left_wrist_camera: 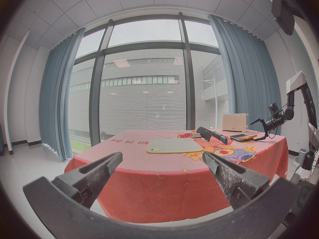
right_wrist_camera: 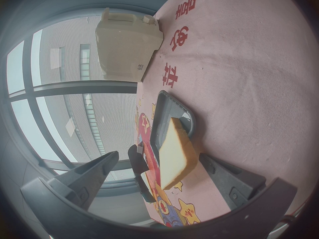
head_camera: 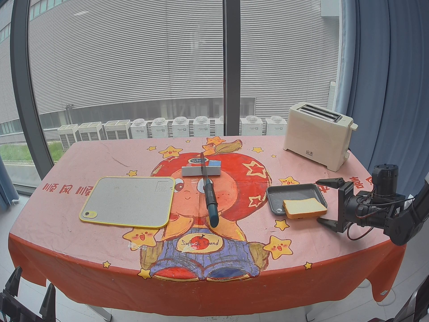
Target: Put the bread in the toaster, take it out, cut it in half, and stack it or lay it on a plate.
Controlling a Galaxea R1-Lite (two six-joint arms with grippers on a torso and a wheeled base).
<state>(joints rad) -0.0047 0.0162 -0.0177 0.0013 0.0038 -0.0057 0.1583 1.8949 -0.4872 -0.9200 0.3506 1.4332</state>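
Spreading its fingers wide, the right pincer [head_camera: 322,202] is hovering low over the table's right edge, holding nothing. One finger is pointing in on the far side and one on the near side of the bread's right end. From the right wrist view the slice is sitting squarely in the gap ahead of the two fingers, and neither one is pressing on it.

The bread [head_camera: 304,207] is lying flat on the near right corner of a grey plate [head_camera: 286,192], and its edge is hanging over the rim. Behind the plate, toward the window, the cream toaster [head_camera: 318,135] is standing upright with both slots empty.

Moving out to the middle of the table, the knife [head_camera: 208,193] is resting with its blade across a small grey block [head_camera: 201,171], its dark handle pointing toward the near edge. Left of it, the cutting board [head_camera: 129,201] is lying bare on the red tablecloth [head_camera: 89,157].

Way off the front left corner, the left pincer [left_wrist_camera: 162,156] is hanging above table height, fingers parted and gripping nothing, well apart from everything.
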